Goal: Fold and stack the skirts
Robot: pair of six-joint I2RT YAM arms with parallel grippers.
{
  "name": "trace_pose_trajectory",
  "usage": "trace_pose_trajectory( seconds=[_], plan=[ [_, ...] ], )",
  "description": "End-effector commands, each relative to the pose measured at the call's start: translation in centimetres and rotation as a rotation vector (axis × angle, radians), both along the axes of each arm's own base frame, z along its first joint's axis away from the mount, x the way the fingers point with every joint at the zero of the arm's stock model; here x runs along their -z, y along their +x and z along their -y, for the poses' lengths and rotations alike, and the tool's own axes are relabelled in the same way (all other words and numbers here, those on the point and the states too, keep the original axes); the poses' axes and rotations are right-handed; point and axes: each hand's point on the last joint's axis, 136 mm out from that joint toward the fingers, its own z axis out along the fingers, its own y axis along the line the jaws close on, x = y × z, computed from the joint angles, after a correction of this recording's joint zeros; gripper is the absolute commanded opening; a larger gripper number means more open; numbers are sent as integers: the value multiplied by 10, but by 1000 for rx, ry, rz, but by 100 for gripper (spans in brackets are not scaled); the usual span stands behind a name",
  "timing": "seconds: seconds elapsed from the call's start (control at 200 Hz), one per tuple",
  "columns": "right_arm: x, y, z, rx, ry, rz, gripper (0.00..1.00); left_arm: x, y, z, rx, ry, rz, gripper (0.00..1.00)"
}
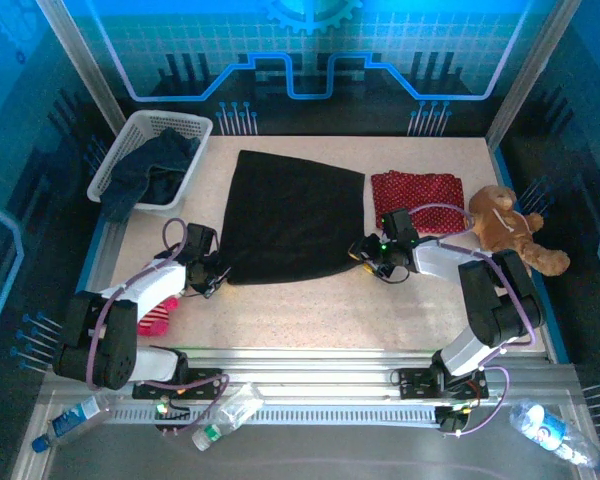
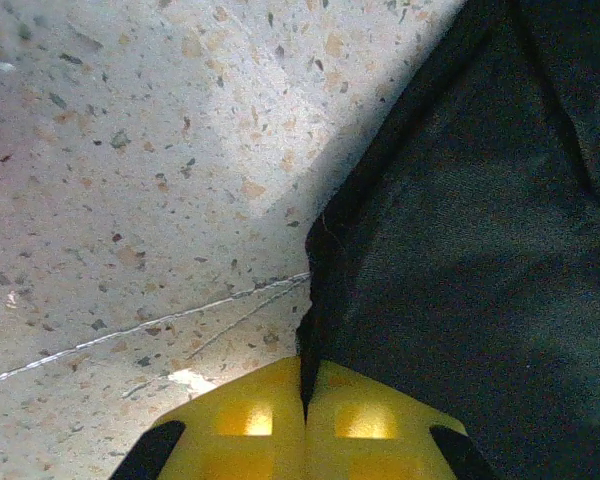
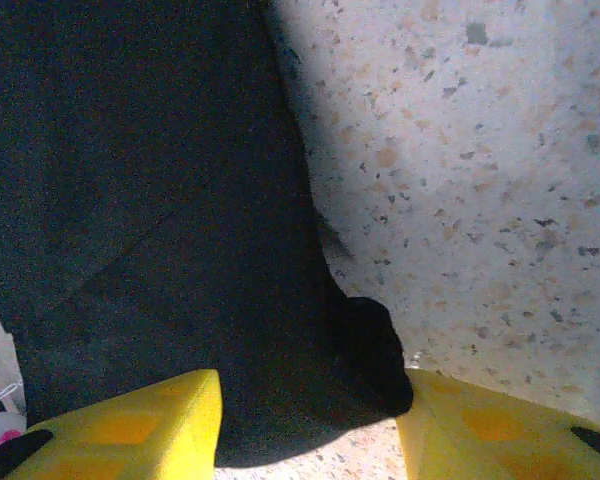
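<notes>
Pinching the near-left corner, the left gripper (image 2: 305, 390) is closed on the black skirt (image 1: 290, 215). The right gripper (image 3: 310, 415) straddles the near-right corner, jaws apart, not yet clamped. The skirt lies flat beyond both on the table (image 1: 310, 310), its near edge running left-right. Both arms reach low and forward.
</notes>
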Motion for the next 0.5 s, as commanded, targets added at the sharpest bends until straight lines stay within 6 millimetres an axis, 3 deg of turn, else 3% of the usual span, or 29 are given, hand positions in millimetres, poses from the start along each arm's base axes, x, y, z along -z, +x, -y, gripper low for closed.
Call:
trace_pose_trajectory(
  seconds=[0.0,0.195,0.285,0.405,0.45,0.495],
  plan=[
    [17,-12,3,25,-26,-44,50,-6,4,2,5,-17,9,0],
    [23,-20,6,48,-33,-57,47,-7,5,3,7,-17,15,0],
    [18,-15,4,31,-26,-11,33,-8,5,2,8,-16,20,0],
    [5,-15,9,21,-54,56,6,-18,6,-3,9,13,51,0],
    [2,-19,13,19,-70,68,0,-22,4,-5,5,25,59,0],
    [-2,-23,16,7,-84,71,0,-26,3,-7,4,31,70,0]
  ],
)
